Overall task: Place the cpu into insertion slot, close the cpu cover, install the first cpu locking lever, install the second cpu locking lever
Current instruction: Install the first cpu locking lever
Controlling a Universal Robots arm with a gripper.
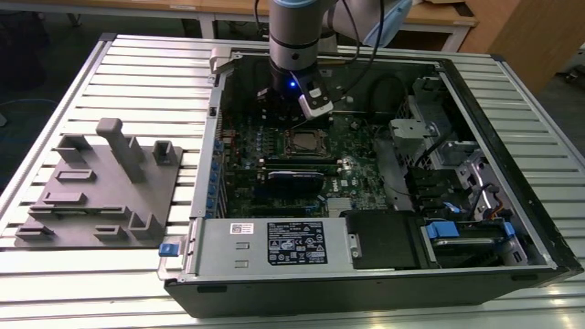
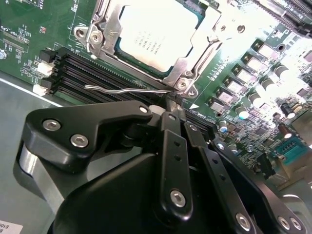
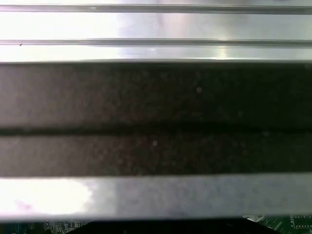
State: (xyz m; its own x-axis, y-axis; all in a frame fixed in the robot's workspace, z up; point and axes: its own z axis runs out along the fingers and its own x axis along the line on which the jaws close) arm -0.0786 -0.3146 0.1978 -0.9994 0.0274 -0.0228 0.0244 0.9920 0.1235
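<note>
Silvery cpu (image 2: pixel 158 34) seated just nr gripper (image 2: pixel 171 103).

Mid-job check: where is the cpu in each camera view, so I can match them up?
Exterior view: the cpu sits mid-board in the open case, under the arm.
Second wrist view: the cpu, a pale square face framed by the cpu cover.
First wrist view: a sliver of green motherboard.
Shared landmark: that green motherboard, in all three.
</note>
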